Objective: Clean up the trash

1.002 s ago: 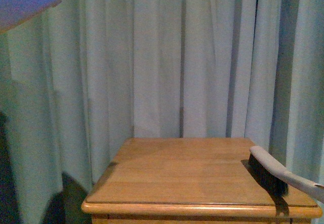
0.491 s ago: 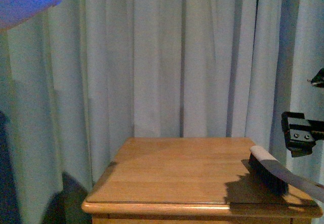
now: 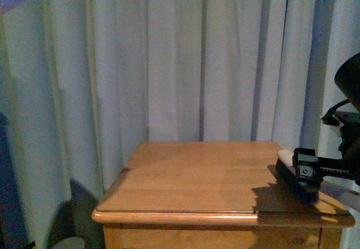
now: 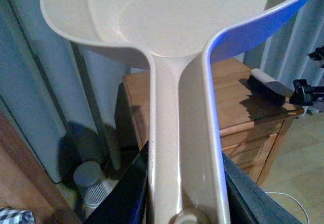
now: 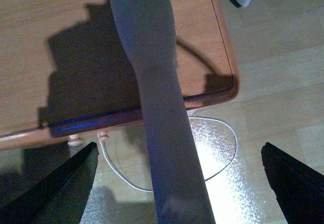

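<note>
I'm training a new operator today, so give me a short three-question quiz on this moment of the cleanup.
1. True or false: in the front view, the brush lies on the left half of the wooden table.
2. What does the left gripper hold? A) the dustpan B) the brush C) nothing
3. Fill in: in the right wrist view, the jaws of the right gripper stand ____ on either side of the brush handle.

Key: 1. False, it lies at the table's right edge. 2. A. 3. Open.
</note>
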`<action>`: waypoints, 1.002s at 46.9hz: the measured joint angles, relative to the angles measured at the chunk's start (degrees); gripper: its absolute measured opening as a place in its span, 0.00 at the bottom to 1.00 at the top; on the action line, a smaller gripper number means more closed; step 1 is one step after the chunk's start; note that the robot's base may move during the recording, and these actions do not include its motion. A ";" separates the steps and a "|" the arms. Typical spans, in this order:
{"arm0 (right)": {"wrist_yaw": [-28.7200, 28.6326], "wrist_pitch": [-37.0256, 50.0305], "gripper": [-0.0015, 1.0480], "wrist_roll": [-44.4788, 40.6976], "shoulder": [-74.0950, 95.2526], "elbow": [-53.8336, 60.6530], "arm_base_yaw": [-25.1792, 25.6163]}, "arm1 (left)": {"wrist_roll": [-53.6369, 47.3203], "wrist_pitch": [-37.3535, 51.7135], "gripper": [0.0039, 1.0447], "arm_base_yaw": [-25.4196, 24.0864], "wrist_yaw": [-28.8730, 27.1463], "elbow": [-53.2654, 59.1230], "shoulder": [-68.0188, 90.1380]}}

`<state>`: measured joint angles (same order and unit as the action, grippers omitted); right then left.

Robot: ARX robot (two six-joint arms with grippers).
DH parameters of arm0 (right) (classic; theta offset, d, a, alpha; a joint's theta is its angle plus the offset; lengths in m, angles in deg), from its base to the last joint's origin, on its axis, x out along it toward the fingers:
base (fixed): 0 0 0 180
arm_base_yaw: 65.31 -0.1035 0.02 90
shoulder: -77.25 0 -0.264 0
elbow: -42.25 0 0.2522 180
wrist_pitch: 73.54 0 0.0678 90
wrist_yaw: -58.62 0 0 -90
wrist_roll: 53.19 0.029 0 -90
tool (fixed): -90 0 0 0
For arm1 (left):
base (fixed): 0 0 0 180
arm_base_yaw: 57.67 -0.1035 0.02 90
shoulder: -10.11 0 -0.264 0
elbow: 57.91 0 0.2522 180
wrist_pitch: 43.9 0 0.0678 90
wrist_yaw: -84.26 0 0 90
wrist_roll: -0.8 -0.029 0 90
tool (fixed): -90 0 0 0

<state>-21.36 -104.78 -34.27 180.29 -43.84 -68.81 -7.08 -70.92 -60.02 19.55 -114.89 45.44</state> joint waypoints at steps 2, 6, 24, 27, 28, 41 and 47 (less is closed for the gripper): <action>-0.17 0.48 0.93 0.31 1.03 -0.02 -0.04 | 0.00 0.00 0.27 0.00 0.00 0.00 0.00; -0.17 1.53 0.93 0.81 2.32 0.00 -0.28 | 0.00 0.00 0.27 0.00 0.00 0.00 0.00; -0.31 3.56 0.53 0.85 2.71 1.73 0.02 | 0.00 0.00 0.27 0.00 0.00 0.00 0.00; -0.55 3.74 0.41 0.85 2.69 1.81 0.04 | 0.00 0.00 0.27 0.00 0.00 0.00 0.00; -0.74 3.80 0.38 0.76 2.67 1.84 0.04 | 0.00 0.00 0.27 0.00 0.00 0.00 0.00; -1.27 4.02 0.19 0.79 0.76 2.99 0.26 | 0.00 0.00 0.27 0.00 0.00 0.00 0.00; 0.61 5.84 0.19 -1.01 -3.08 3.91 0.28 | 0.00 0.00 0.27 0.00 0.00 0.00 0.00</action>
<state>-20.75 -98.94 -35.28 177.21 -39.93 -68.53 -7.08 -70.92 -60.02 19.55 -114.89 45.44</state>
